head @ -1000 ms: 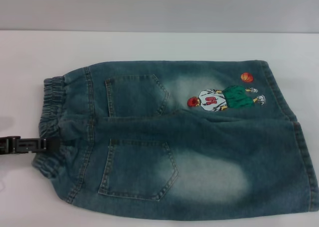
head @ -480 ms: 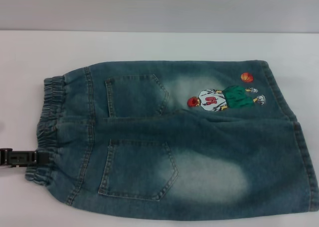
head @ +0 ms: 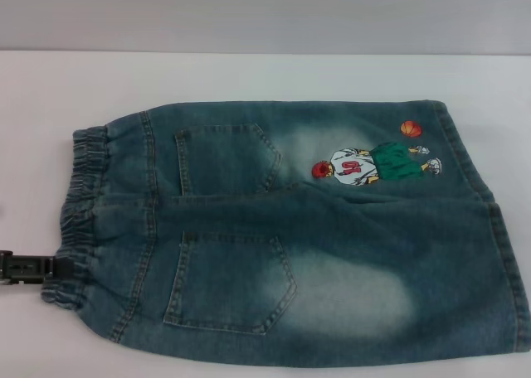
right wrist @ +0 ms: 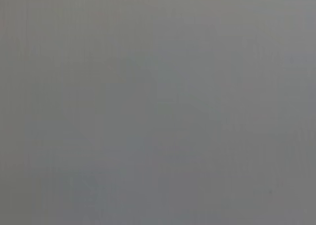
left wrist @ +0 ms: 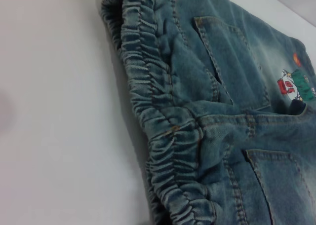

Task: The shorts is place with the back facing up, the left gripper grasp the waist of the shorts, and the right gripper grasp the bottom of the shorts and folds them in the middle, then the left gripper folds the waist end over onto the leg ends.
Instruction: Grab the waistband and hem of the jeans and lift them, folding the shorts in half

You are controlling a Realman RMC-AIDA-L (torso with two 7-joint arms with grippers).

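The shorts (head: 332, 254) lie flat on the white table (head: 249, 75) with the back up, showing two patch pockets and the basketball-player print (head: 373, 164). The ruffled waist (head: 83, 204) is the left end. The bottom of the shorts (head: 508, 254), with its straight leg ends, is the right end. My left gripper (head: 65, 267) reaches in slanting down from the left edge, its tip at the near corner of the waist. The left wrist view shows the waist (left wrist: 163, 131) close up with the print (left wrist: 294, 84) beyond. My right gripper is out of view; its wrist view shows only plain grey.
The white table extends bare beyond the shorts on the far side and on the left (head: 33, 146). A grey wall (head: 265, 13) stands behind the table's far edge. The shorts' near edge runs close to the bottom of the head view.
My left gripper has slid along the waistband toward its near corner and drawn back a little to the left. The waist's near corner has settled slightly; the rest of the shorts stays put.
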